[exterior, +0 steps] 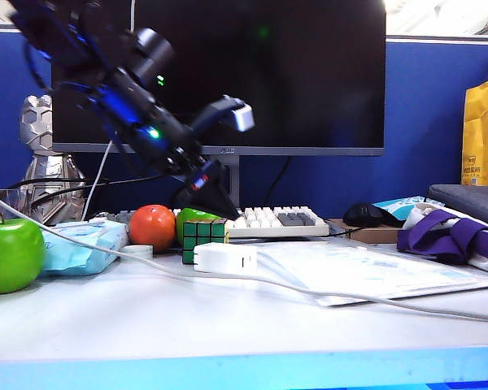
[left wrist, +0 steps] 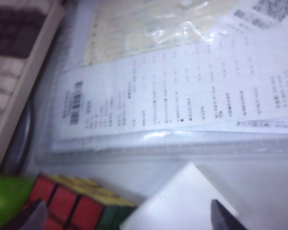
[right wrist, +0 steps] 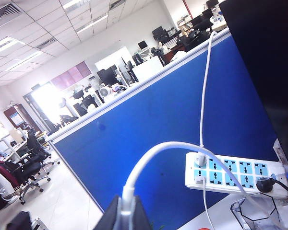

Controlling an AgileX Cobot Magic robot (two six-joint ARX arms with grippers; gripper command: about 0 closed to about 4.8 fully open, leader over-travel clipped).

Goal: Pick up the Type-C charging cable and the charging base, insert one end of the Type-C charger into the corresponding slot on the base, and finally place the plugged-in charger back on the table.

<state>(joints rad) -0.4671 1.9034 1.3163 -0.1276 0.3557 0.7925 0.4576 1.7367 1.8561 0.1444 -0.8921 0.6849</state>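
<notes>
The charging base (exterior: 225,258), a light, smooth white block, sits on the table (exterior: 228,325) against the Rubik's cube (exterior: 203,238); grip its flat sides. The left gripper (left wrist: 129,218) hangs just above it, fingers spread. The right gripper (right wrist: 127,215), out of the exterior view, pinches the limp cable (right wrist: 149,158) near its end. The cube crowds one side; papers (exterior: 366,272) the other.

Your left gripper (exterior: 214,201) hangs above the Rubik's cube (exterior: 203,238) in the exterior view, fingertips visible. On the left wrist view, only its two fingertips (left wrist: 223,218) poke in at the frame edge, and the charging base (left wrist: 182,201) is cut off, blurred. The right gripper (right wrist: 124,216) is cropped at the edge, pinching the Type-C charging cable (right wrist: 149,155).
</notes>
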